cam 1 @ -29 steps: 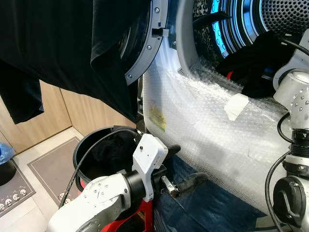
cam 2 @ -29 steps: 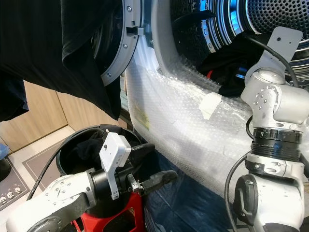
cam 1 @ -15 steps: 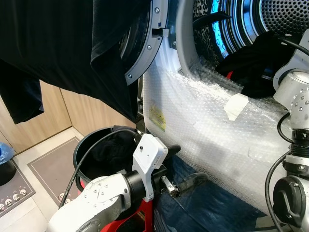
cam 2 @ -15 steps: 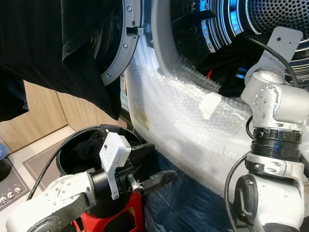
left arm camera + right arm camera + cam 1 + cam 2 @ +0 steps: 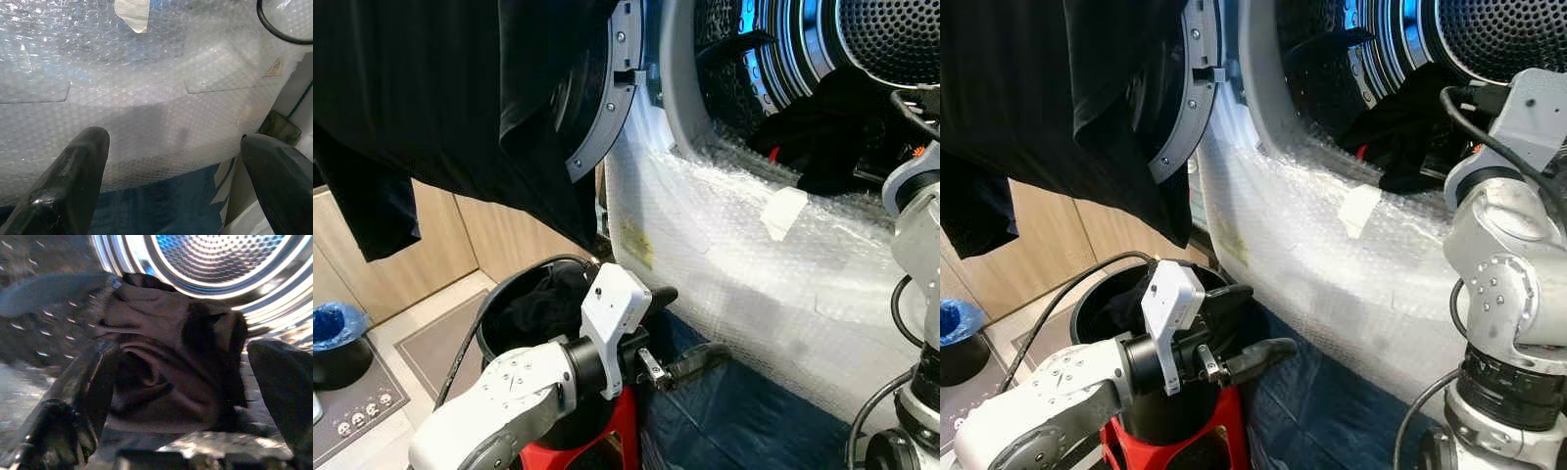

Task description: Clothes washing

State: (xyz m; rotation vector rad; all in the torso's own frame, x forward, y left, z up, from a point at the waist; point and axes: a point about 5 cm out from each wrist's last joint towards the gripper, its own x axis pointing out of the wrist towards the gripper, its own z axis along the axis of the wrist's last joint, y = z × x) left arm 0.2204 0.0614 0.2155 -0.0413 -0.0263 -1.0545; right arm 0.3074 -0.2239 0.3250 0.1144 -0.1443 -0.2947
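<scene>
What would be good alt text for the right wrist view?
A crumpled dark garment lies in the mouth of a perforated steel washer drum, seen between the right gripper's two open black fingers.

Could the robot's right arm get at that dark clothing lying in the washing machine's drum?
Probably yes: the right gripper is open, pointing straight at the dark garment in the drum.

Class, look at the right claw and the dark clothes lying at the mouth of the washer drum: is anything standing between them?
Nothing visible does. In the right wrist view the right claw is open, its fingers either side of the dark clothes, which lie straight ahead at the drum mouth with no object between.
</scene>
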